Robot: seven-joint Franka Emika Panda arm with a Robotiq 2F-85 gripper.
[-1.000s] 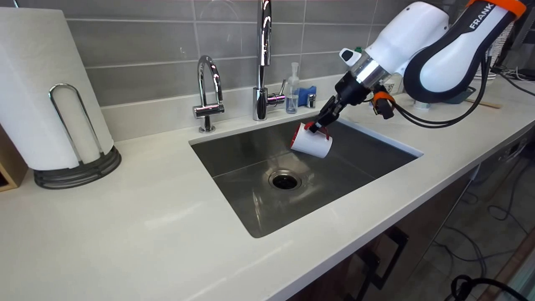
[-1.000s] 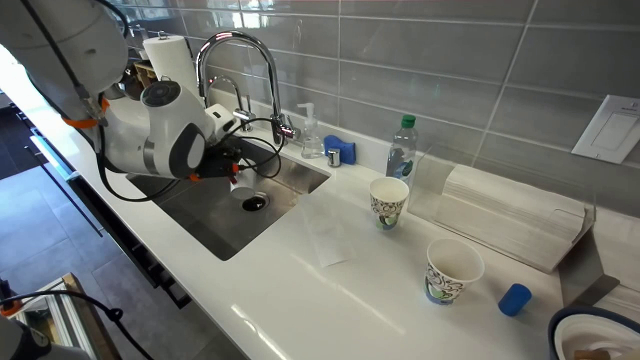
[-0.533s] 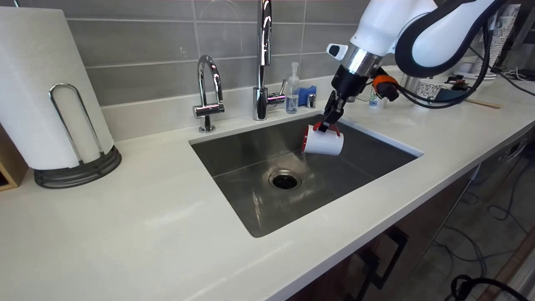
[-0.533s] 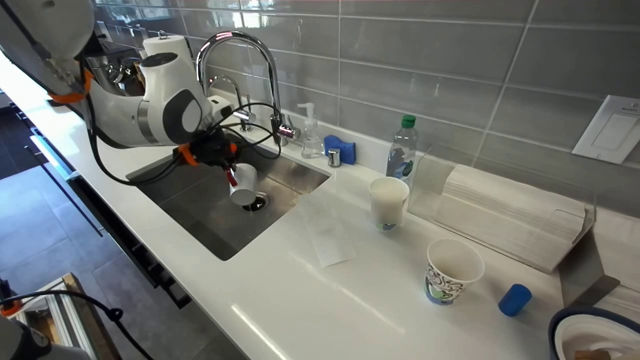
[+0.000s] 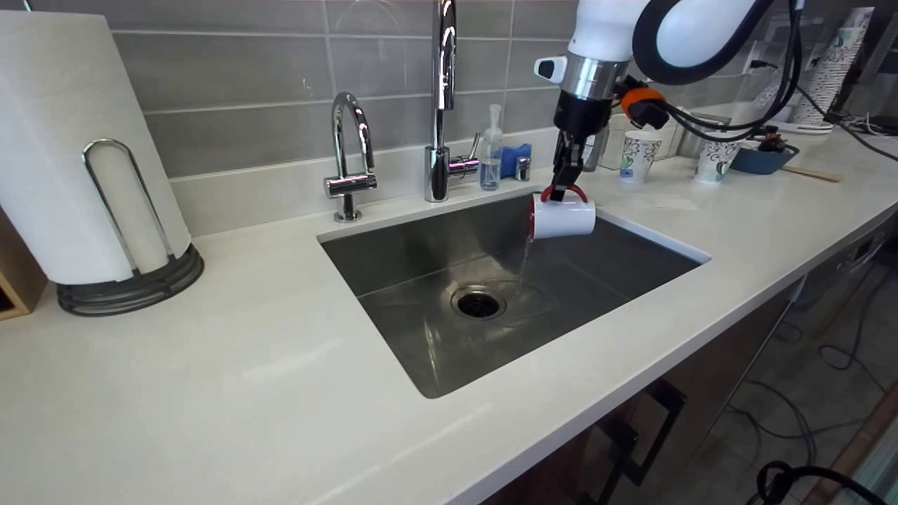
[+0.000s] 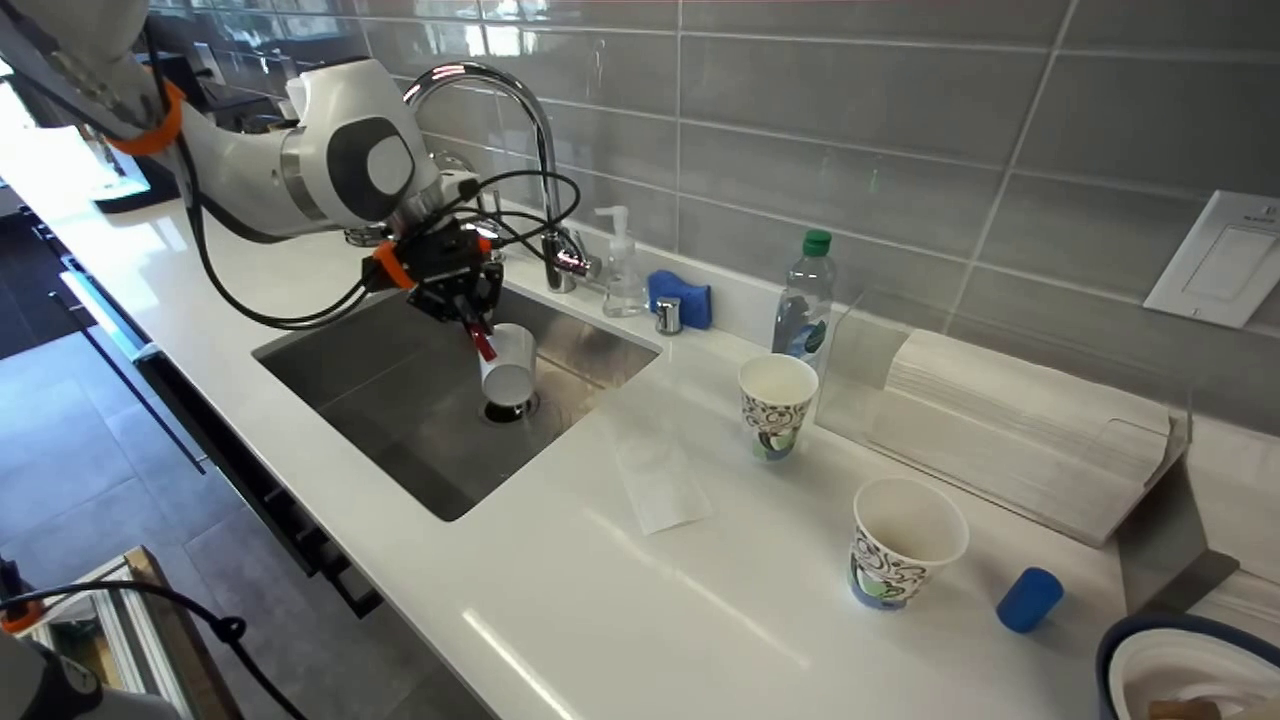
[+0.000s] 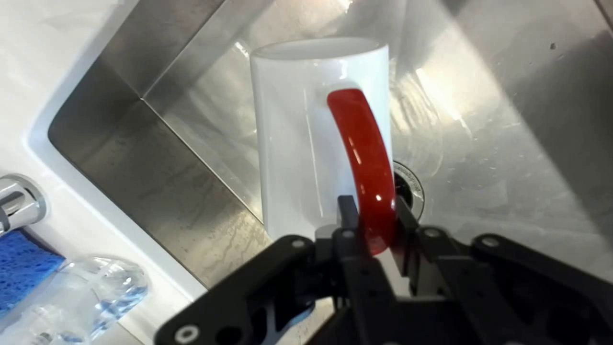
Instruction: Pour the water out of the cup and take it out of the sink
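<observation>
The white cup [image 5: 563, 216] with a red handle and red inside lies tipped on its side over the sink [image 5: 449, 365]. It also shows in an exterior view [image 6: 512, 365] and in the wrist view [image 7: 297, 143]. A thin stream of water [image 5: 525, 259] falls from its mouth to the sink floor beside the drain [image 5: 478, 303]. My gripper [image 7: 376, 218] is shut on the red handle, with one finger on each side. In both exterior views the gripper [image 5: 558, 195] is above the cup, pointing down. The inside of the cup is mostly hidden.
A tall faucet [image 5: 440, 140], a small faucet [image 5: 349, 154], a soap dispenser [image 5: 490, 154] and a blue sponge [image 6: 680, 298] line the sink's back edge. Two paper cups [image 6: 778, 405] and a green-capped bottle [image 6: 805, 300] stand beside the sink. A paper towel roll [image 5: 84, 175] is opposite.
The gripper and cup have risen. The cup has turned from mouth-up tilt to about level, and the water stream from its mouth has appeared and grown. The grip on the handle looks unchanged.
</observation>
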